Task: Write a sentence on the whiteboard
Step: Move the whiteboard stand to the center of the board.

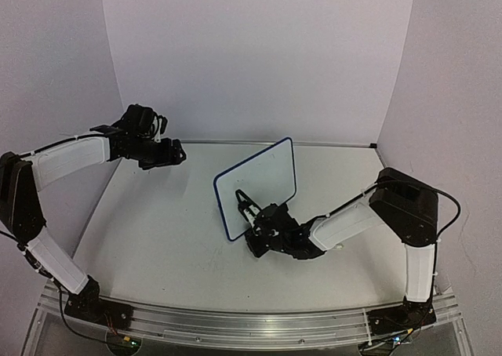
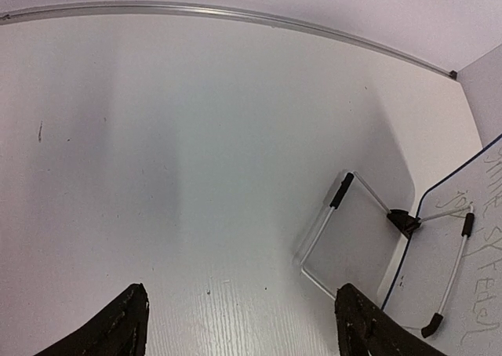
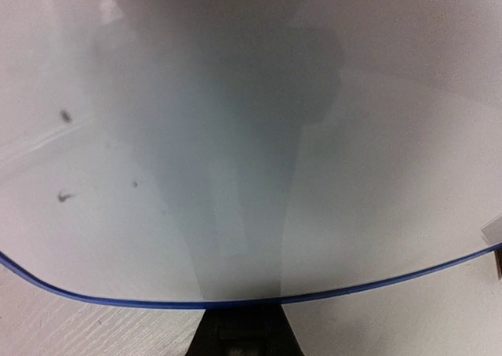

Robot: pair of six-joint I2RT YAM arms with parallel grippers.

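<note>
The whiteboard point(image 1: 263, 183), white with a dark blue rim, stands tilted on its long edge in the middle of the table. My right gripper point(image 1: 252, 216) is low against its near face. In the right wrist view the board point(image 3: 251, 136) fills the picture, and the gripper point(image 3: 243, 331) is shut on the blue lower rim. My left gripper point(image 1: 177, 154) hangs open and empty over the back left of the table, well away from the board. The left wrist view shows its fingers point(image 2: 125, 325) wide apart, the board's far side point(image 2: 463, 246) with faint marks, and the wire stand point(image 2: 329, 223) with black feet.
White walls close in the table on three sides, with a metal strip point(image 2: 235, 15) along the back edge. The table top point(image 1: 157, 230) is white with a few small dark specks. The arms' bases sit on a rail point(image 1: 235, 321) at the near edge.
</note>
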